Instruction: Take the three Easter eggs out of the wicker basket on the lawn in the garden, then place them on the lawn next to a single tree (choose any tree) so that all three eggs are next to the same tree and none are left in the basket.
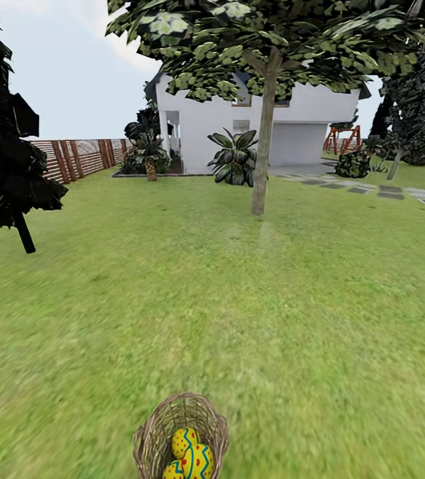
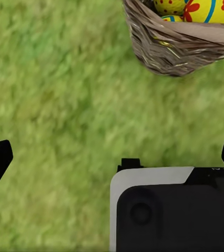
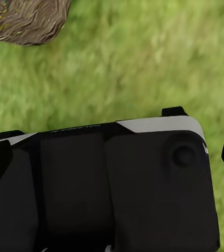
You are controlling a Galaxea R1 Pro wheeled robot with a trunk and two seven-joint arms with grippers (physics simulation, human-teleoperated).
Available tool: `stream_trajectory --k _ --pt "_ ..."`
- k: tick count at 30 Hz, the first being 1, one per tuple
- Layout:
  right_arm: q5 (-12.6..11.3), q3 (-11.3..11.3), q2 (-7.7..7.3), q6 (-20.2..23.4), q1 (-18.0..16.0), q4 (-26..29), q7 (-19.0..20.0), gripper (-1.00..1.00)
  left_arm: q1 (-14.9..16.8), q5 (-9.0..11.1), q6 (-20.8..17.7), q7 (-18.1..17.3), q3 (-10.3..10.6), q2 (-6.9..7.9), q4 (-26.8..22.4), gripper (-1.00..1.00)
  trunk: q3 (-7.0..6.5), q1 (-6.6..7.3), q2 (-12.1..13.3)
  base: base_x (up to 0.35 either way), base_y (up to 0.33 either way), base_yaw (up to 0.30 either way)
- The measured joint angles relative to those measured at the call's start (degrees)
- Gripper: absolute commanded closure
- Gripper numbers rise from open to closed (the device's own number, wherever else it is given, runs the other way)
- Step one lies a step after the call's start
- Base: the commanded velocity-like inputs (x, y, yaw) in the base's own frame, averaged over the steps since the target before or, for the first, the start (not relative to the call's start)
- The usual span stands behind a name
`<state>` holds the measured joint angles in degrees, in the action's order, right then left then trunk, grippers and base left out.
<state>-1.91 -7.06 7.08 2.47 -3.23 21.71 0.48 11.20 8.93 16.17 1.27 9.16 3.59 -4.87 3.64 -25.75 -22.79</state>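
The wicker basket (image 1: 180,436) is seen low on the lawn (image 1: 252,313) directly ahead, with all three Easter eggs (image 1: 192,456) nested touching inside it, and a tree (image 1: 263,133) well beyond. The eggs are judged light, hard, smooth and apt to roll, so each is best pinched across its middle from above. Both fingertips of the left gripper (image 2: 112,157) and the right gripper (image 3: 114,157) are spread wide, with nothing held.
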Motion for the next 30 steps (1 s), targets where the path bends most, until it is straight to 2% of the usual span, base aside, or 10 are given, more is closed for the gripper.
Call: stream_trajectory --k 30 --pt "0.15 0.41 -0.07 0.12 0.0 0.03 -0.04 -1.0 0.04 0.19 -0.03 0.69 0.15 -0.24 -0.09 -1.0 0.0 0.0 0.0 0.022 0.01 0.002"
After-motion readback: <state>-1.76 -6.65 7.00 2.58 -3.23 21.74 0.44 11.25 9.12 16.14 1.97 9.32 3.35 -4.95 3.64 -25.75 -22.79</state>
